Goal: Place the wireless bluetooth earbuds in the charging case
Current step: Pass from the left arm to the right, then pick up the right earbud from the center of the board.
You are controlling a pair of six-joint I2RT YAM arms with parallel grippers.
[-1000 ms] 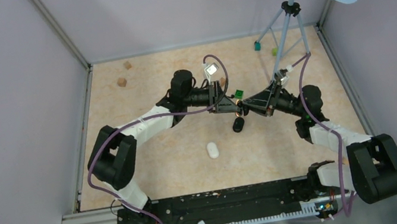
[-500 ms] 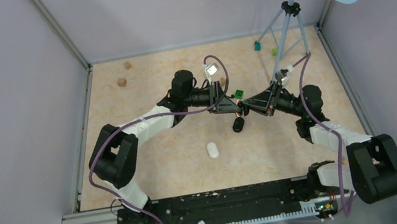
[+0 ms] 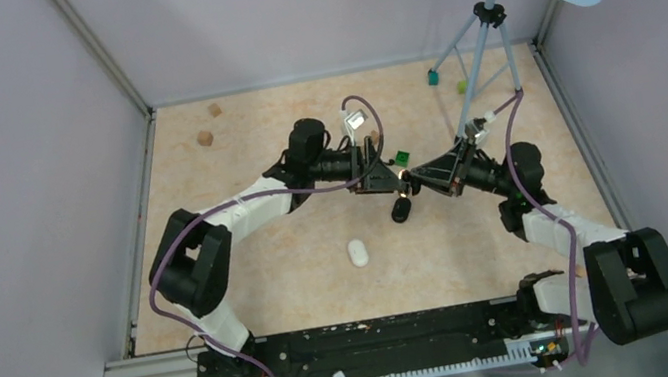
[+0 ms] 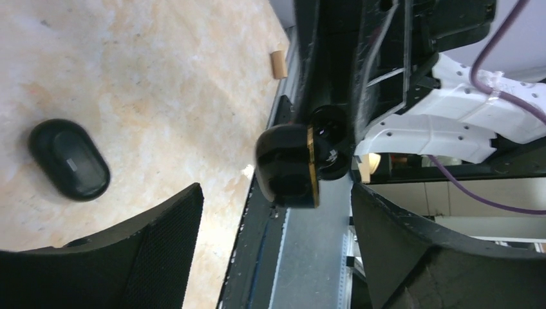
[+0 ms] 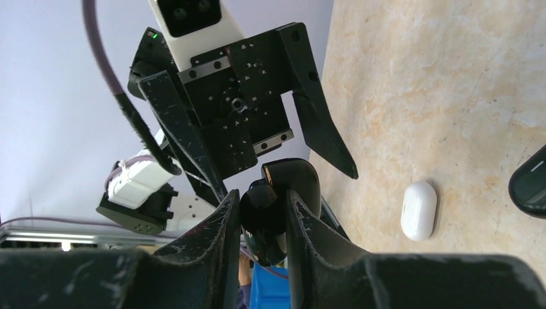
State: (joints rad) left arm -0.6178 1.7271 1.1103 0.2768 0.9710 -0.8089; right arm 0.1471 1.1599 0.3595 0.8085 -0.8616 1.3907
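A glossy black charging case (image 5: 293,179) with a gold rim (image 4: 310,168) hangs above the middle of the table. My right gripper (image 5: 262,199) is shut on it. A small round black piece (image 4: 332,134) sits against the gold rim; I cannot tell whether it is an earbud. My left gripper (image 4: 275,193) faces it, open, with its fingers (image 4: 161,238) wide on either side and apart from the case. In the top view the two grippers meet tip to tip, left gripper (image 3: 396,182) against right gripper (image 3: 412,177). No earbuds show apart from that piece.
A black oval capsule (image 3: 401,209) lies on the table just below the grippers. A white oval capsule (image 3: 357,252) lies nearer the bases. A green cube (image 3: 401,157), two wooden cubes (image 3: 205,138) and a tripod (image 3: 482,64) stand further back. Walls close in on both sides.
My left gripper has opened wide and let go of the black case. My right gripper has closed a little on it. Both arms stay almost where they were.
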